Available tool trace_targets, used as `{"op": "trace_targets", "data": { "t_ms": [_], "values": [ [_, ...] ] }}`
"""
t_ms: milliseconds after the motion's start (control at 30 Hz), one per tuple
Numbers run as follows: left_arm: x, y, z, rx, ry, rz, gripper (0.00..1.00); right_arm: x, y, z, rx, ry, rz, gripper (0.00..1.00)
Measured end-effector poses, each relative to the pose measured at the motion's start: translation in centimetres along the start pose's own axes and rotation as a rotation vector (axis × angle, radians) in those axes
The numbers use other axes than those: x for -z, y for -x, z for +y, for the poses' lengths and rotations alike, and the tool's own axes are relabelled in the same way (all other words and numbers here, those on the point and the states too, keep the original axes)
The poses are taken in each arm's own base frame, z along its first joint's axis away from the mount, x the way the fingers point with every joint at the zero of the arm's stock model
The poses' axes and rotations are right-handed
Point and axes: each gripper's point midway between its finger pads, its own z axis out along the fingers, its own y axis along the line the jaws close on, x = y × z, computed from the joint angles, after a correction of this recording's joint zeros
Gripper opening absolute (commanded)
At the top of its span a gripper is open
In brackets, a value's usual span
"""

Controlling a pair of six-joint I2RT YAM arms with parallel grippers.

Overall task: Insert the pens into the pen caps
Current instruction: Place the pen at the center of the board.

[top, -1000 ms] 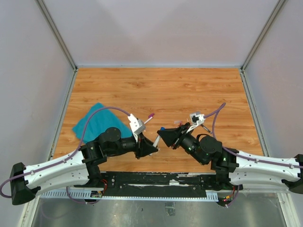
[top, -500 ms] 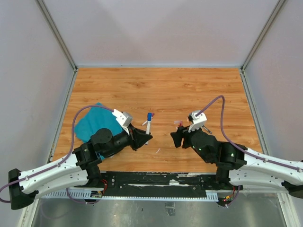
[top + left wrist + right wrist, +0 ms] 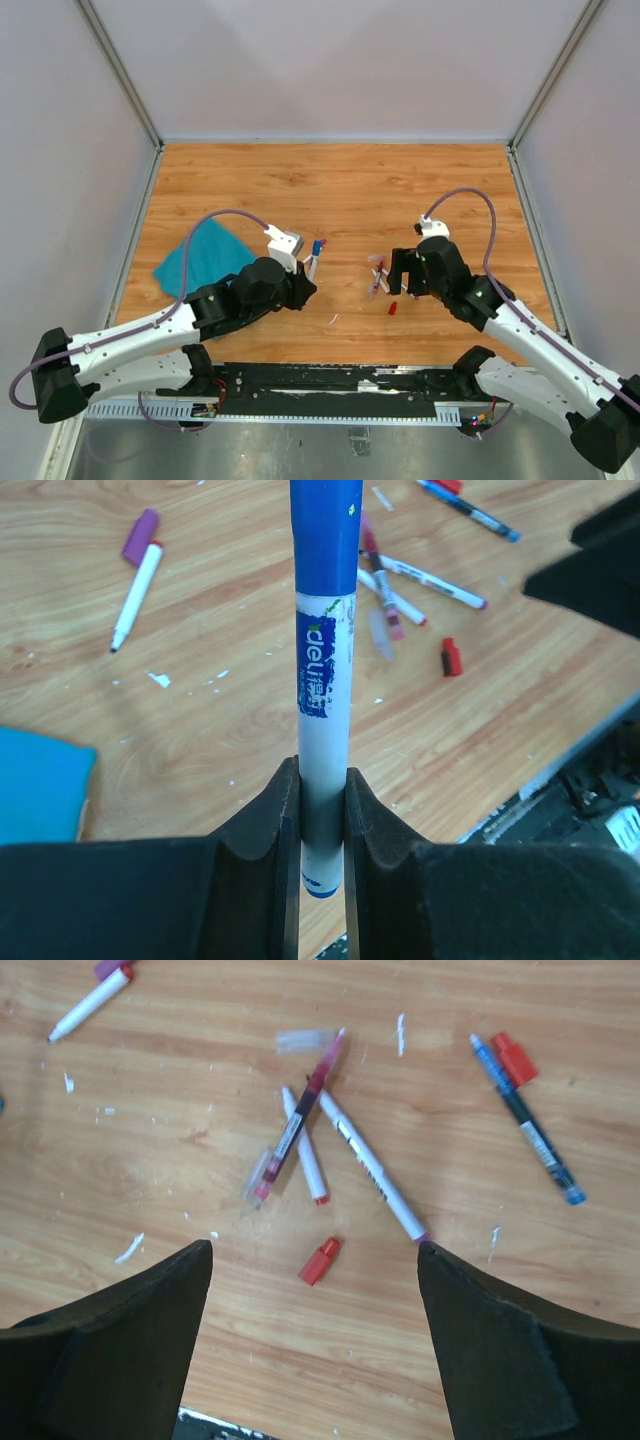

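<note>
The left gripper [image 3: 322, 780] pinching a blue-capped pen [image 3: 325, 680]; the right gripper [image 3: 313, 1252] spread above loose pens.
The held pen stands roughly upright over the desk [image 3: 340, 180], left of centre. Its blue cap [image 3: 326, 530] appears seated, though the top is cut off. Under the right gripper, toward the near edge, three crossed pens [image 3: 300, 1125] lie just beside a loose red cap [image 3: 320, 1261]. A teal cloth [image 3: 205, 257] lies near the left edge.
</note>
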Motion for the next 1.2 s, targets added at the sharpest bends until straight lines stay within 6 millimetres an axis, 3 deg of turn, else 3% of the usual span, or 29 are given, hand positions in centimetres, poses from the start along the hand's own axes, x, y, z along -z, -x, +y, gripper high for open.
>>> {"op": "trace_targets", "data": {
  "t_ms": [200, 467, 767, 1033, 1200],
  "values": [
    [-2.0, -0.3, 2.6, 0.037, 0.121, 0.056, 0.00, 0.1, -2.7, 0.6, -0.031, 0.120, 0.009, 0.91],
    [-5.2, 2.1, 6.5, 0.081, 0.270, 0.081, 0.01, 0.6, -2.9, 1.2, -0.059, 0.162, 0.010, 0.99],
    [-8.5, 5.6, 10.2, 0.077, 0.363, 0.093, 0.00, 1.5, -2.5, 1.0, -0.049, 0.177, -0.023, 0.99],
    [-11.2, 6.0, 14.9, 0.078, 0.458, 0.180, 0.01, 2.3, -2.1, 1.4, -0.036, 0.219, -0.060, 0.99],
    [-12.5, 5.1, 18.1, 0.113, 0.504, 0.239, 0.01, 2.2, -2.6, 1.7, -0.031, 0.233, -0.037, 0.99]
  ]
}}
